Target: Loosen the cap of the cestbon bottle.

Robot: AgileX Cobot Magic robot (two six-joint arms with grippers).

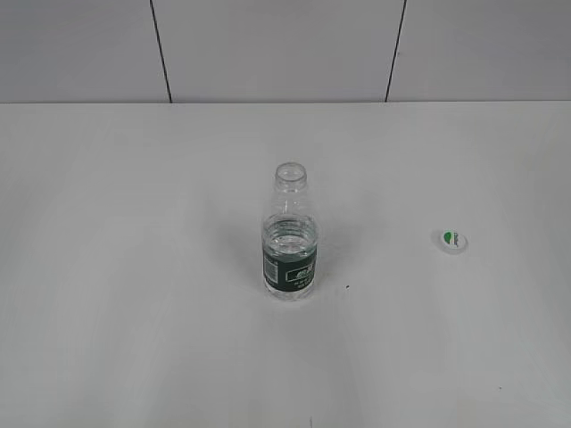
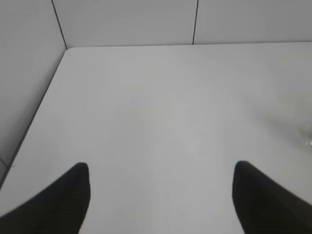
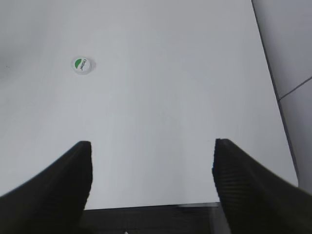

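The cestbon bottle stands upright in the middle of the white table, its mouth bare, with a dark green label low on its body. The white cap with a green mark lies flat on the table to the bottle's right, apart from it; it also shows in the right wrist view. My left gripper is open and empty over bare table at the left. My right gripper is open and empty near the table's front edge, well short of the cap. Neither gripper shows in the exterior view.
The white table runs back to a grey panelled wall. Its front edge shows just under my right gripper, and its right edge lies close by. A faint glint of the bottle sits at the right border of the left wrist view.
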